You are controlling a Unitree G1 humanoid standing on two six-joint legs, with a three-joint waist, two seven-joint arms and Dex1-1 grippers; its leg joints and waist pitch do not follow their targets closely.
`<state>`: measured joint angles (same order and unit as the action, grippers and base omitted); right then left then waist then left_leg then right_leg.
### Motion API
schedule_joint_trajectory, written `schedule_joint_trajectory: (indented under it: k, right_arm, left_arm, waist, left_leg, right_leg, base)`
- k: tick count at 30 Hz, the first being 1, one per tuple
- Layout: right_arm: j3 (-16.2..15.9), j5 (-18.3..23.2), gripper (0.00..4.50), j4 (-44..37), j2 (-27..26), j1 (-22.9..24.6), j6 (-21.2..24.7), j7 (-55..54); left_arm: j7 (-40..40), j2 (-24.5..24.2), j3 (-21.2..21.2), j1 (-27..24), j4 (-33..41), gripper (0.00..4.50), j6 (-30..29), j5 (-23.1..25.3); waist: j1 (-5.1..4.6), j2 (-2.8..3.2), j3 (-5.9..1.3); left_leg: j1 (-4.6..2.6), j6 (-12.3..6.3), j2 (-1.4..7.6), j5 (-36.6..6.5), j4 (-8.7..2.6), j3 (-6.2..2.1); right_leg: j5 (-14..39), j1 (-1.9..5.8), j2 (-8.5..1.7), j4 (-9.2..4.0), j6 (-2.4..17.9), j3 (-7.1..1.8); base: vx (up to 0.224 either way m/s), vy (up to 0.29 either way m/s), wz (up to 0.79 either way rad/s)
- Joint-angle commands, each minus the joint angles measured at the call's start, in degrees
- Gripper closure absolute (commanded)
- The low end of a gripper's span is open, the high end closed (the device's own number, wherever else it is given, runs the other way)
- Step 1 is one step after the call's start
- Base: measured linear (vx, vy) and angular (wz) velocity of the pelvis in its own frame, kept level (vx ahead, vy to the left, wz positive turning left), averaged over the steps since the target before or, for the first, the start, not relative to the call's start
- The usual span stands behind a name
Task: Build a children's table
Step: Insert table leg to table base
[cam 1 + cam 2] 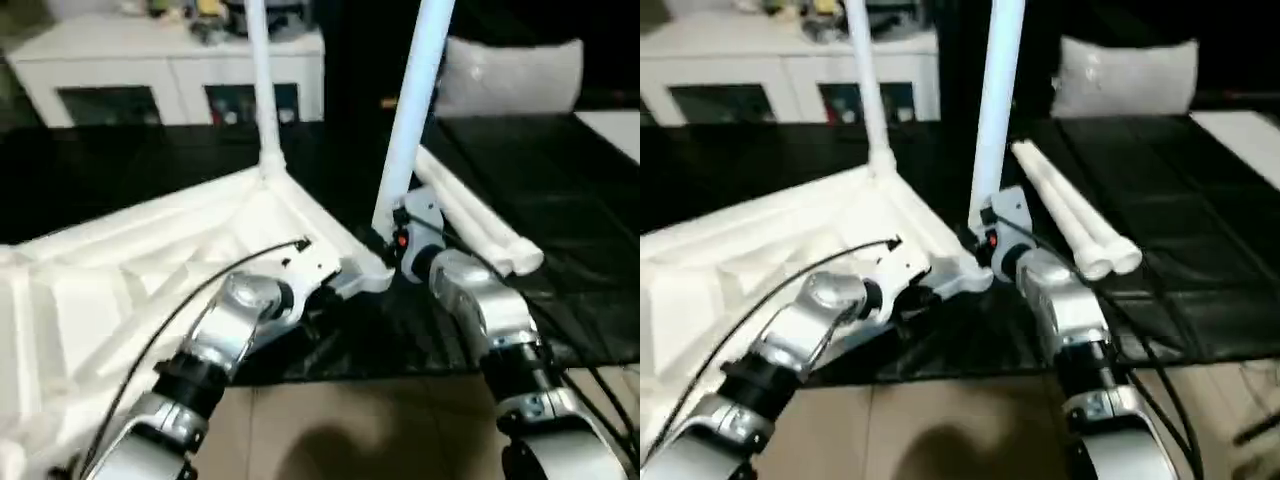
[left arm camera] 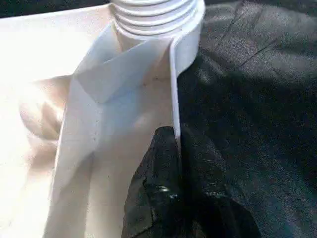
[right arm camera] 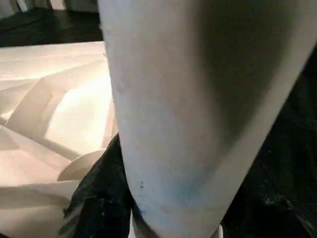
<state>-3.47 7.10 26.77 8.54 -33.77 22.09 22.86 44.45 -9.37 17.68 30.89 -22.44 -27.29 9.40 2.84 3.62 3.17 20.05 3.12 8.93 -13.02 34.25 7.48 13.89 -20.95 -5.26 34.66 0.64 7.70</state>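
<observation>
Item: children's table, part-assembled, lying on a black mat on a work table.

Table top (image 1: 150, 270): white, lying upside down with its ribbed underside facing up, taking up the left part of the mat. Its near right corner is sitting close to the mat's front edge.

Fitted leg (image 1: 262, 90): standing upright in the far corner socket of the top; appears seated.

Second leg (image 1: 410, 110): being held nearly upright by the right gripper (image 1: 400, 235), its foot coming down beside the near right corner of the top. The jaws are standing part-spread around the tube, gripping it low down. Whether the foot is already entering its socket cannot be told.

Left gripper (image 2: 173, 163): jaws pressed together, pinching the thin side wall of the top just short of a threaded corner socket (image 2: 153, 15), apparently steadying the piece.

Spare legs (image 1: 1070, 215): two, lying side by side on the mat to the right of the top, apart from it.

Progress, as judged: one leg done, one being placed, two waiting; roughly a quarter complete. The top is then needing to be turned upright.

Background: white cabinet (image 1: 170, 70) and grey cushion (image 1: 510, 75) beyond the mat's far edge.
</observation>
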Motion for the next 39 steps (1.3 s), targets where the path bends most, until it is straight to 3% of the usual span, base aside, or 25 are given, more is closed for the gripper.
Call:
schedule_joint_trajectory:
  k: [1, 2, 3, 4, 5, 7, 8, 10, 11, 13, 14, 17, 18, 20, 23, 26, 31, 34, 39]
  right_arm:
    - [0.15, -1.87, 2.62, 7.90, 0.68, 2.94, 3.21, -1.85]
    - [0.21, -1.89, 2.62, 8.26, 0.74, 2.89, 2.85, -1.77]
    - [0.32, -1.86, 2.62, 8.51, 0.75, 2.86, 2.58, -1.66]
    - [0.41, -1.82, 2.27, 8.64, 0.74, 2.85, 2.48, -1.59]
    - [0.69, -1.62, 2.06, 8.76, 0.71, 2.87, 2.28, -1.52]
    - [0.70, -1.57, 1.92, 8.89, 0.82, 2.88, 2.07, -1.34]
    - [0.63, -1.50, 1.86, 9.13, 0.99, 2.88, 1.67, -1.06]
    - [0.65, -1.38, 1.70, 9.01, 1.19, 2.99, 1.67, -0.80]
    - [0.68, -1.29, 1.70, 8.82, 1.35, 3.09, 1.71, -0.62]
    - [1.26, -0.58, 1.45, 8.12, 1.80, 3.50, 2.11, -0.02]
    - [1.44, -0.55, 1.40, 7.84, 2.22, 3.79, 2.36, 0.00]
    - [1.32, -0.30, 1.07, 6.09, 3.71, 5.20, 3.60, 1.62]
    - [1.32, -0.30, 1.01, 6.09, 3.71, 5.20, 3.60, 1.62]
    - [1.74, 0.86, 0.75, 2.77, 4.94, 7.05, 4.59, 3.80]
    - [1.64, 1.57, 0.56, 0.01, 6.09, 8.52, 3.50, 6.13]
    - [1.12, 0.65, 0.31, -0.72, 7.58, 9.59, 0.86, 6.41]
    - [3.50, 3.89, 0.05, -4.47, 10.30, 11.06, -2.65, 11.98]
    - [1.68, 3.69, 0.05, -6.20, 13.93, 11.67, -7.30, 19.10]
    - [-1.21, 4.05, 0.05, -7.34, 18.11, 11.65, -9.45, 27.59]
  left_arm:
    - [1.28, -0.16, 1.68, -0.28, 1.93, 4.50, 0.28, 0.07]
    - [1.25, -0.27, 1.67, -0.31, 1.94, 4.50, 0.40, 0.12]
    - [1.22, -0.45, 1.76, -0.36, 2.14, 4.50, 0.31, 0.05]
    - [1.20, -0.59, 1.85, -0.40, 2.30, 4.50, 0.21, -0.02]
    - [1.18, -0.88, 1.97, -0.54, 2.83, 4.50, -0.09, -0.17]
    - [1.08, -1.00, 1.93, -0.59, 2.96, 4.50, -0.14, -0.20]
    - [0.95, -1.13, 1.86, -0.63, 2.91, 4.50, -0.07, -0.20]
    - [0.85, -1.30, 1.72, -0.58, 2.69, 4.50, 0.12, -0.21]
    - [0.78, -1.48, 1.58, -0.51, 2.47, 4.50, 0.31, -0.20]
    - [0.75, -2.16, 1.34, -0.24, 1.61, 4.50, 1.10, -0.07]
    - [0.64, -2.47, 1.23, -0.10, 1.11, 4.50, 1.51, 0.05]
    - [0.68, -3.48, 1.13, 0.01, 0.32, 4.50, 2.37, -0.02]
    - [0.68, -3.48, 1.13, 0.01, 0.32, 4.50, 2.37, -0.02]
    - [1.03, -4.34, 1.07, 0.05, -0.14, 4.50, 3.35, -0.21]
    - [2.03, -5.01, 1.29, 0.18, -0.90, 4.50, 5.24, -0.32]
    - [3.15, -5.72, 1.81, 0.37, -1.81, 4.50, 7.07, -0.22]
    - [7.16, -8.04, 3.41, 0.93, -4.61, 4.50, 12.44, -0.75]
    - [11.67, -10.31, 4.95, 1.03, -6.10, 4.50, 17.52, -0.79]
    - [16.78, -13.12, 7.59, 1.68, -8.21, 4.50, 23.27, 0.41]
  waist:
    - [-0.35, -0.57, -1.95]
    - [-0.36, 0.33, -2.12]
    - [-0.48, 0.50, -2.36]
    - [-0.61, 0.45, -2.12]
    - [-0.91, 0.21, -1.95]
    - [-1.10, 0.11, -2.02]
    - [-1.00, -0.01, -2.23]
    - [-0.60, -0.28, -2.65]
    - [-0.54, -0.37, -2.38]
    - [-0.35, -0.49, -2.58]
    - [-0.08, -0.38, -2.88]
    - [0.37, -0.43, -3.33]
    - [0.37, -0.43, -3.33]
    - [1.08, -0.27, -3.87]
    - [1.25, -0.28, -4.31]
    - [1.31, -0.27, -4.29]
    - [1.64, -0.09, -3.93]
    - [1.92, -0.20, -4.00]
    - [2.19, -0.49, -4.14]
  left_leg:
    - [2.53, -0.56, 4.03, -12.59, -5.44, -2.43]
    - [0.71, 0.26, 4.65, -19.53, -5.80, -2.39]
    - [-0.20, 1.01, 4.44, -22.78, -5.66, -1.99]
    - [-0.05, 1.24, 4.42, -23.80, -5.84, -1.99]
    - [0.54, 1.29, 4.29, -25.03, -6.12, -2.09]
    - [0.37, 1.28, 4.15, -26.34, -6.06, -2.15]
    - [0.29, 0.92, 4.25, -24.74, -5.95, -2.02]
    - [0.44, 0.33, 4.50, -19.76, -5.85, -1.58]
    - [0.80, -0.49, 4.52, -18.53, -6.03, -1.24]
    - [0.29, -0.84, 4.44, -17.94, -5.77, -0.77]
    - [0.70, -1.47, 4.58, -13.86, -5.70, -0.67]
    - [0.88, -3.07, 4.60, -7.27, -5.22, -0.31]
    - [0.88, -3.07, 4.60, -7.27, -5.22, -0.31]
    - [0.70, -5.38, 4.59, -1.17, -4.48, -0.03]
    - [0.94, -7.69, 4.51, 2.82, -3.79, -0.01]
    - [1.11, -8.97, 4.47, 3.55, -3.54, 0.06]
    - [1.00, -6.93, 4.66, -3.05, -4.03, 0.19]
    - [1.07, -6.36, 4.60, -3.26, -3.99, 0.17]
    - [1.18, -8.02, 4.36, -1.18, -3.48, 0.39]
  right_leg:
    - [32.47, 2.49, -5.07, -7.57, 0.77, -3.28]
    - [25.85, 1.24, -4.69, -7.06, 3.69, -3.60]
    - [23.70, 0.92, -5.00, -7.09, 6.19, -3.98]
    - [23.25, 0.98, -5.03, -6.92, 7.02, -4.03]
    - [24.16, 1.55, -5.03, -6.81, 6.95, -3.86]
    - [27.52, 1.47, -5.34, -7.20, 5.79, -3.89]
    - [26.40, 1.32, -5.56, -7.24, 6.47, -4.24]
    - [18.84, 1.45, -5.35, -6.47, 8.63, -4.74]
    - [18.06, 1.53, -5.05, -6.24, 9.25, -4.76]
    - [20.18, 1.28, -5.27, -6.50, 9.45, -5.06]
    - [15.72, 1.69, -5.17, -5.98, 10.36, -5.20]
    - [6.31, 2.18, -5.01, -4.82, 12.54, -5.13]
    - [6.31, 2.18, -5.01, -4.82, 12.54, -5.13]
    - [-3.34, 2.41, -4.79, -3.76, 14.28, -5.03]
    - [-9.73, 2.59, -4.97, -3.01, 15.37, -4.90]
    - [-10.09, 2.41, -4.85, -2.91, 15.55, -4.68]
    - [-0.34, 2.50, -4.90, -3.90, 14.20, -4.77]
    - [-0.64, 2.63, -4.85, -3.76, 13.75, -4.76]
    - [-1.67, 2.61, -4.70, -3.39, 14.04, -4.61]
  base:
    - [0.000, 0.000, 0.00]
    - [0.000, 0.000, 0.00]
    - [0.000, 0.000, 0.00]
    - [0.000, 0.000, 0.00]
    - [0.000, 0.000, 0.00]
    - [0.000, 0.000, 0.00]
    - [0.000, 0.000, 0.00]
    - [0.000, 0.000, 0.00]
    - [0.000, 0.000, 0.00]
    - [0.031, -0.005, 0.01]
    - [0.054, -0.010, 0.03]
    - [0.063, -0.015, 0.01]
    - [0.064, -0.011, 0.01]
    - [0.055, -0.005, 0.02]
    - [0.000, 0.000, 0.00]
    - [0.000, 0.000, 0.00]
    - [0.000, 0.000, 0.00]
    - [0.000, 0.000, 0.00]
    - [0.000, 0.000, 0.00]
